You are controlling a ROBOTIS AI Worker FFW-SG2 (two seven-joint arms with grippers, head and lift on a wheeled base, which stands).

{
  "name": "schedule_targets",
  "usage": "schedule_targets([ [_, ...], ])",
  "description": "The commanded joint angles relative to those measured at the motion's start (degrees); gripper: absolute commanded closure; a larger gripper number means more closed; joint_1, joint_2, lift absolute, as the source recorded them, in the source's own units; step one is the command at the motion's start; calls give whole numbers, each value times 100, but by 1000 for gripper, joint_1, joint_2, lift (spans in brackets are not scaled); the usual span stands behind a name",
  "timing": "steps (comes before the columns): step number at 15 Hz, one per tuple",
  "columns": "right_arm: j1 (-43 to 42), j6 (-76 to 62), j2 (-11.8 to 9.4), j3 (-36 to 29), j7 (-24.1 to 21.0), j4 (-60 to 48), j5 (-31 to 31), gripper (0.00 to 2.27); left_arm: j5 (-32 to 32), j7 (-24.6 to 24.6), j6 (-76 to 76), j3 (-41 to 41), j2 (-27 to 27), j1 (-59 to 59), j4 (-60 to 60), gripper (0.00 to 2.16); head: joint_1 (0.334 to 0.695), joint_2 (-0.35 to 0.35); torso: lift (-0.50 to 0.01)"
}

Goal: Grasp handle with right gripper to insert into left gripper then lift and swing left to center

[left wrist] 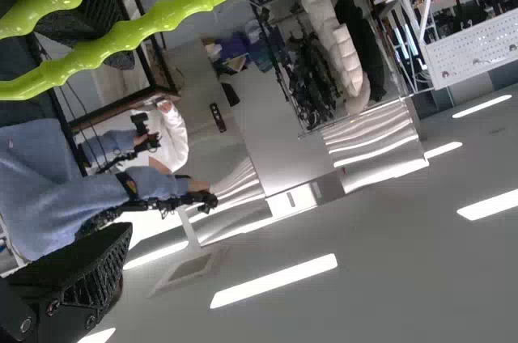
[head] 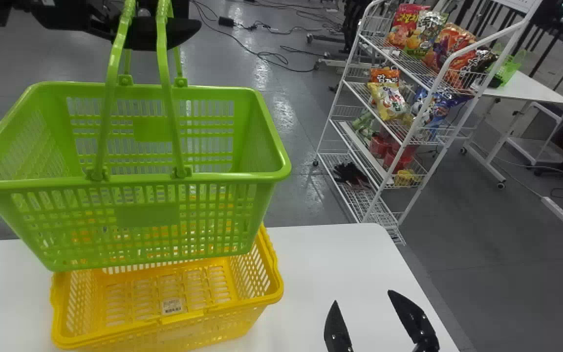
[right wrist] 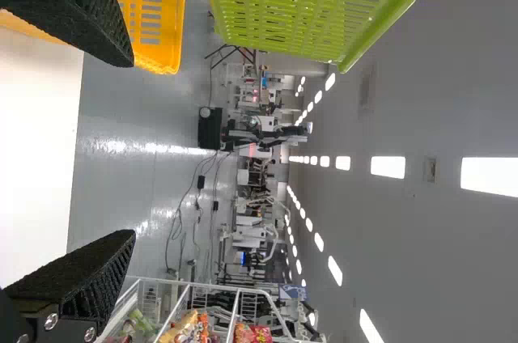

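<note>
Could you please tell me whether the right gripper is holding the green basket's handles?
No, the right gripper has its fingers apart with nothing between them, well away from the green handles.

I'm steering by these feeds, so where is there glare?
Head view: bright reflections on the floor to the right of the green basket. Left wrist view: ceiling lights show plain white. Right wrist view: a glare streak crosses the floor, and the ceiling lights are plain white too.

A suspended green latticed plastic basket blocks the space above a yellow plastic basket; flat white tabletop offers open passage between the yellow basket and black right gripper.
</note>
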Motion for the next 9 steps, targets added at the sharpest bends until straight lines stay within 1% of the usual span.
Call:
schedule_targets([
  [1,0,0,-1,13,0,5,0,49,23,-21,7,-35,31,-13,16,171,584,-309,-93],
  [2,-9,0,-1,13,0,5,0,49,58,-30,7,-44,39,-13,33,448,584,-308,-93],
  [3,-9,0,-1,22,0,5,0,49,94,-4,7,-52,39,-31,68,977,585,-307,-93],
  [4,-9,0,-1,13,0,5,0,49,155,14,7,-105,39,-48,121,1602,584,-305,-93],
  [7,-9,0,-1,13,9,5,0,49,58,-39,7,-175,31,-31,77,2040,585,-305,-93],
  [9,-9,0,-1,4,9,5,0,49,41,-56,7,-211,48,-22,59,2044,588,-308,-93],
])
